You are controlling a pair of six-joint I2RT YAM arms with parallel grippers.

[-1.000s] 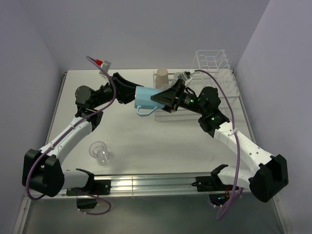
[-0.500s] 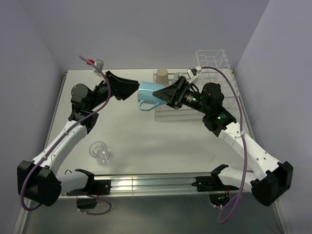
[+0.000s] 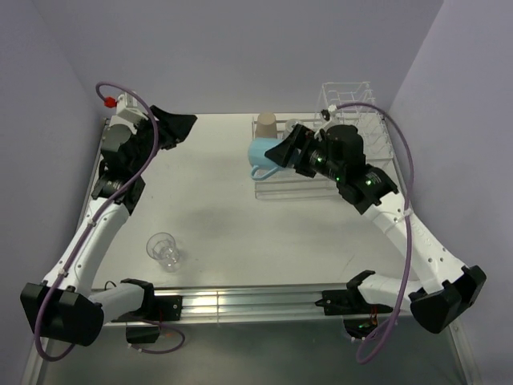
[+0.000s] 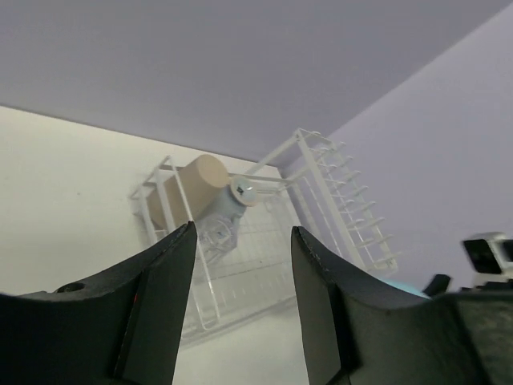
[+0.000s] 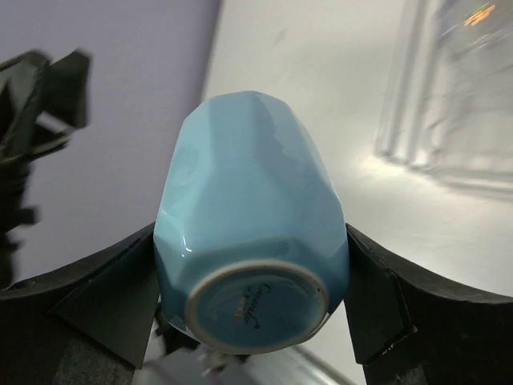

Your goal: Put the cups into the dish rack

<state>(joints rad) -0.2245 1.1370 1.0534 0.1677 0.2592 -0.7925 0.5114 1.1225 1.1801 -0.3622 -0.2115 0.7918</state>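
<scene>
Right gripper (image 3: 278, 152) clamps the light blue mug (image 3: 260, 152) at the dish rack (image 3: 298, 186), on its 9 o'clock edge, with the tan paper cup (image 3: 266, 124) at the mug's 12 o'clock. Left gripper (image 3: 181, 130) is part open and empty at the desk (image 3: 208, 208) 10 o'clock; a clear tumbler (image 3: 164, 250) stands at 7

The scene is enclosed by plain lavender walls (image 3: 240, 48) on three sides (left, far and right). A matte off-white desk (image 3: 216, 216) is set between them, evenly lit, with only soft shadows cast. A metal rail (image 3: 248, 298) is fixed along its near edge.
</scene>
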